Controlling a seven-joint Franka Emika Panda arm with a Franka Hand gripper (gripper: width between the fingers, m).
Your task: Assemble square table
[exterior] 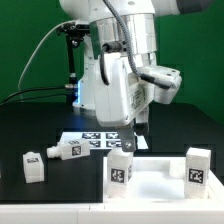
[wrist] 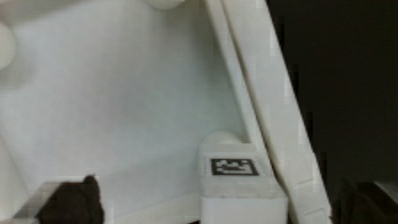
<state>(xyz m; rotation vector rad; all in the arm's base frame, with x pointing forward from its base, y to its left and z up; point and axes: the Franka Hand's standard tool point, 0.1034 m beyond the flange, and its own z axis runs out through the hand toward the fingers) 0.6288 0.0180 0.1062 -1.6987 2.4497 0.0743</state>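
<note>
Slab (exterior: pixel 155 197) flat on table (exterior: pixel 30 115), nearest the exterior camera. Gripper (exterior: pixel 141 127) over the upright block at its left rim (wrist: pixel 267 110), fingertips (wrist: pixel 71 200) wide apart, astride that rim, clasping nothing. Tagged block (wrist: pixel 231 168) tight against rim; leg or not, cannot tell. Near block (exterior: pixel 120 168) and far block (exterior: pixel 197 165) upright at slab. Upright leg (exterior: pixel 33 166) and lying leg (exterior: pixel 65 150) well apart at exterior view's left, out of arm's way. Marker board (exterior: pixel 95 140) beyond.

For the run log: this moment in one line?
gripper: open | over: upright block at square table rim | held: nothing | legs: one upright and one lying loose
</note>
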